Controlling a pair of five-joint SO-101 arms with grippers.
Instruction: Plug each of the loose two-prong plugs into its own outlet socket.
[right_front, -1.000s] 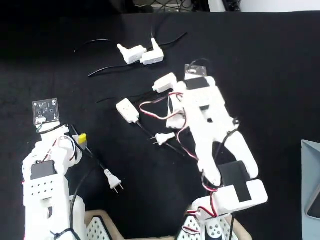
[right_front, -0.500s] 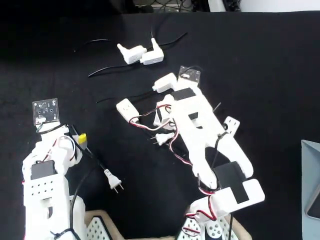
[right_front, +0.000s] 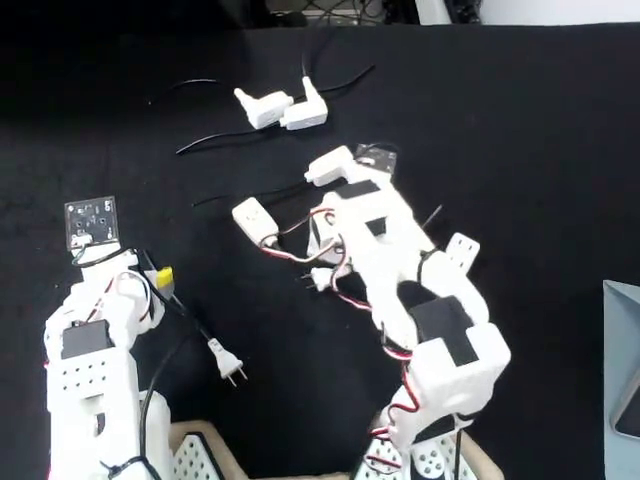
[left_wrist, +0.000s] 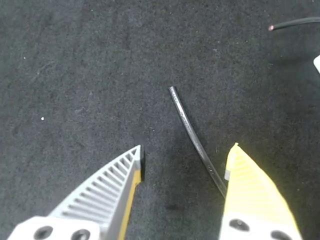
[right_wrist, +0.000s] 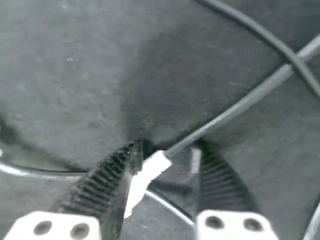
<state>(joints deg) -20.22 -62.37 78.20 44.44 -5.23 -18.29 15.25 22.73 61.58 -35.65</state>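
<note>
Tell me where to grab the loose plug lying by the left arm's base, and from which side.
Take the plug by its white body, just behind the prongs, coming straight down and squeezing across its width. It lies flat with its black cord trailing off the back, so this likely leaves the prongs free.

Black table (right_front: 540, 120) with loose plugs (right_front: 229, 366), white sockets (right_front: 255, 220), black cords (right_front: 215, 141)
</note>
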